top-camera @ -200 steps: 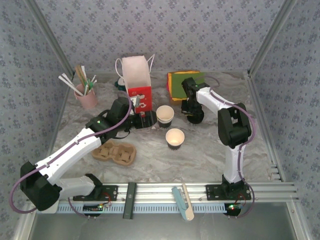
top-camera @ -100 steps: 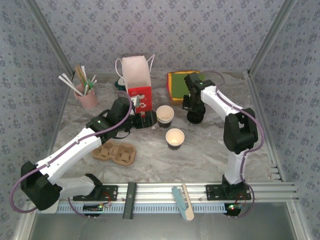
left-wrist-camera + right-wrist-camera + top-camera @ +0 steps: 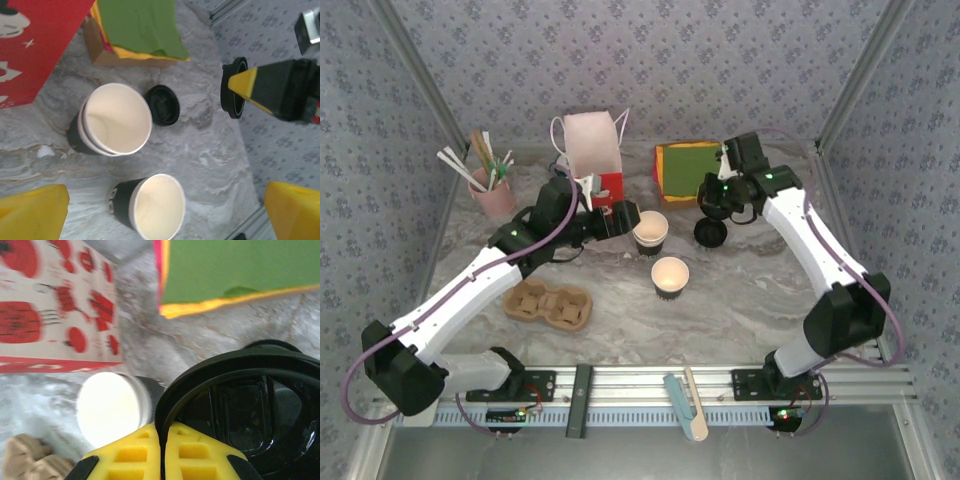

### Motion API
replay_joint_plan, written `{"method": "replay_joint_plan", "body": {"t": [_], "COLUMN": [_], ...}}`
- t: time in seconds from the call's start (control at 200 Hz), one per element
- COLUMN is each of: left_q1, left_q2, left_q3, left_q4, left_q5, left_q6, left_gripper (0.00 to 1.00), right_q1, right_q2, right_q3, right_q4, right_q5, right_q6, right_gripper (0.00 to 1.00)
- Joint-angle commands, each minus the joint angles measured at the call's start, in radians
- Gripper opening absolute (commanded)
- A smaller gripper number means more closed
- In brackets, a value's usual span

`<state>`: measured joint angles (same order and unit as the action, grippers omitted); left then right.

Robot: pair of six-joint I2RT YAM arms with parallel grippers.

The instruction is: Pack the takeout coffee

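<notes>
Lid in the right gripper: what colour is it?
The lid is black, clearest in the right wrist view, pinched by the right gripper.

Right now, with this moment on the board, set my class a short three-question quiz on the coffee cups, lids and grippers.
1. True or false: the far cup and the near cup both stand without lids.
2. What does the right gripper hold? A) a straw B) a black lid C) the cup carrier
3. Fill in: the left gripper is ____.
Key: 1 true; 2 B; 3 open.
</notes>
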<state>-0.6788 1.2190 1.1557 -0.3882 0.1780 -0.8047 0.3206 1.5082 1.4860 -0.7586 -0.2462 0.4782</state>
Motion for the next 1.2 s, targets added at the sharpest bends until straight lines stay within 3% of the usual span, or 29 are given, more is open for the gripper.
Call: {"method": "replay_joint_plan", "body": {"t": [0.0,0.335,0.53,0.735,0.954,1.194], "left_q1": [0.007,0.03,0.036,0.061,0.131,0.228], "left_q2": [0.01,-0.014,-0.021,-0.006,0.001,0.001], "left_q3": [0.073,0.04,0.017,-0.017,-0.015,-0.064], "left_q4": [0.051,0.306,0.445,0.594,0.724,0.913], "left_q5": [0.058,0.188,0.244,0.305,0.361,0.419], "left_q6": [-0.059,-0.276,-0.364,-0.476,-0.576,-0.755], "left_gripper": [1.0,1.0,0.96,0.96,0.96,0.96], "right_q1": [-0.008,-0.009,-0.003,0.021,0.101,0.153], "right_q2": [-0.076,-0.161,-0.192,-0.177,-0.105,-0.022], "right_q3": [-0.003,0.036,0.013,0.008,0.089,0.133], "right_q4": [0.068,0.276,0.473,0.654,0.718,0.913], "right_q5": [-0.144,-0.45,-0.553,-0.59,-0.601,-0.669], "right_q6": [-0.008,0.109,0.226,0.353,0.379,0.496], "right_gripper": [0.07,0.08,0.08,0.08,0.08,0.09]}}
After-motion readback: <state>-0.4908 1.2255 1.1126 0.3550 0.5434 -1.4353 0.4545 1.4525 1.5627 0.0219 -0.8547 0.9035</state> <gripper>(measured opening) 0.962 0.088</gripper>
